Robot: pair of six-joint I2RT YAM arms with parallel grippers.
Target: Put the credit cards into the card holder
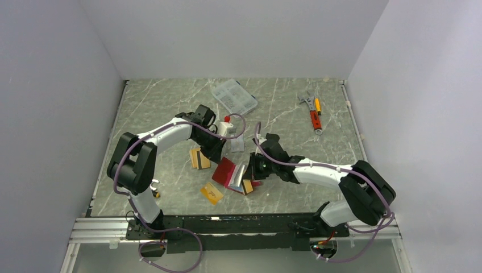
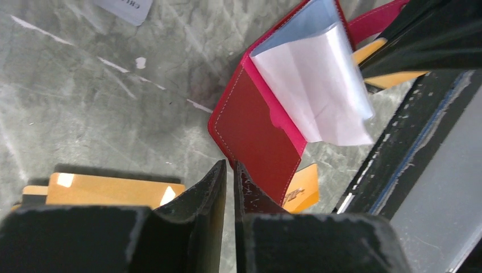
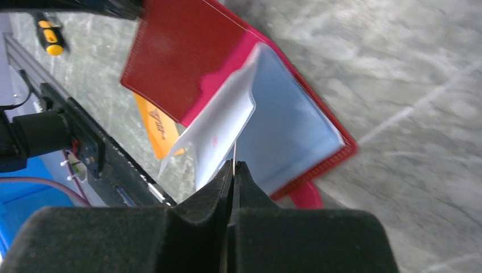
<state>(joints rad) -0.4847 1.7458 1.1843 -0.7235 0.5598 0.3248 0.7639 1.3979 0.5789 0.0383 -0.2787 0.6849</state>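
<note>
Closest to the lens on its own wrist view, the right gripper has its fingers pressed together on an orange-gold striped card, seen edge-on over the card holder. That red holder is open near the middle of the table, and its light blue lining shows.

On the other wrist view, the left gripper sits just beside the corner of the holder's red flap. Its fingers are parted by a thin slit with nothing between them, and I cannot tell whether a tip touches the leather.

Moving outward, one orange-gold card lies just beside the flap on the near side. Two more orange-gold cards lie overlapped to the left of the holder, the lower one showing a black stripe. The other striped card is the one held in the right gripper. I can see a silver-grey card on the far side of the holder.

Further back are a clear compartment box and a few hand tools, well apart from the cards.
</note>
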